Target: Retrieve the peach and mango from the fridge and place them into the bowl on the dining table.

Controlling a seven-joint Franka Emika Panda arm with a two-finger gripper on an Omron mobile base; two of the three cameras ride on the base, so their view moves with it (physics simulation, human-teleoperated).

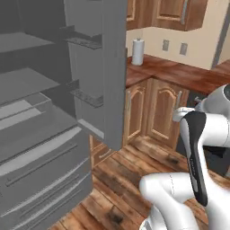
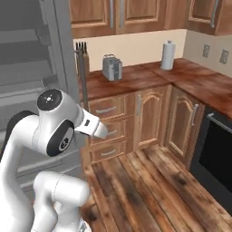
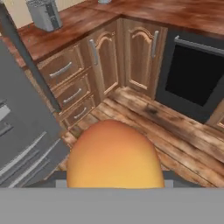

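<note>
The mango (image 3: 113, 157), yellow-orange with a red blush on top, sits close up at the bottom of the hand view. My gripper (image 3: 113, 178) is shut on the mango, and the fruit hides the fingertips. It hangs above the wooden floor, away from the fridge. The grey fridge (image 1: 40, 112) stands open at the left, with its door (image 1: 112, 67) swung out and bare shelves and drawers showing. The same fridge (image 2: 27, 68) shows behind my arm, and its lower drawers (image 3: 22, 131) are at the left of the hand view. The peach, the bowl and the dining table are out of view.
Wooden cabinets under a reddish-brown counter (image 2: 136, 79) wrap the corner. On the counter stand a toaster (image 2: 112, 67), a knife block (image 2: 81, 56) and a paper towel roll (image 2: 168, 55). A black oven (image 3: 197, 78) is set in the right run. The plank floor (image 2: 149, 190) lies open.
</note>
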